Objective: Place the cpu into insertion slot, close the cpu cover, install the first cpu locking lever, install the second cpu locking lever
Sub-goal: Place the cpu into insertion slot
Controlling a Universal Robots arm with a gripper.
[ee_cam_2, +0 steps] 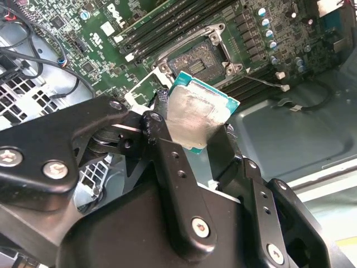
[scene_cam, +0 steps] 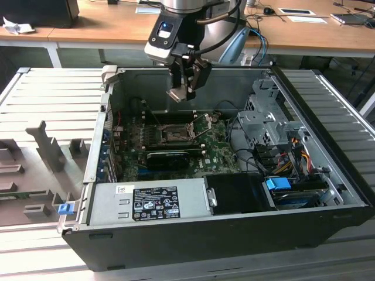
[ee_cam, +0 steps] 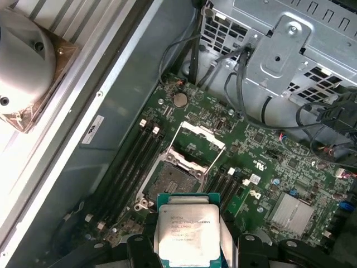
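Note:
My gripper point(scene_cam: 183, 89) hangs above the open computer case, shut on the cpu point(scene_cam: 177, 94). The cpu's grey metal top point(ee_cam: 187, 231) shows in the first wrist view, and its smeared top point(ee_cam_2: 198, 114) sits between the black fingers point(ee_cam_2: 162, 120) in the second. Below it lies the insertion slot point(ee_cam: 173, 181) point(ee_cam_2: 201, 58) point(scene_cam: 173, 134), bare and dark inside its metal rim on the green board. The cpu cover point(ee_cam: 196, 140) stands tilted up at one side of the slot. A thin locking lever point(ee_cam_2: 262, 82) sticks out beside the socket.
A black expansion card point(scene_cam: 170, 157) lies just in front of the socket. A grey power supply point(scene_cam: 149, 202) fills the case's near side, and a metal drive cage point(scene_cam: 263, 117) with cables stands at the exterior view's right. Memory slots point(ee_cam: 131, 162) flank the socket.

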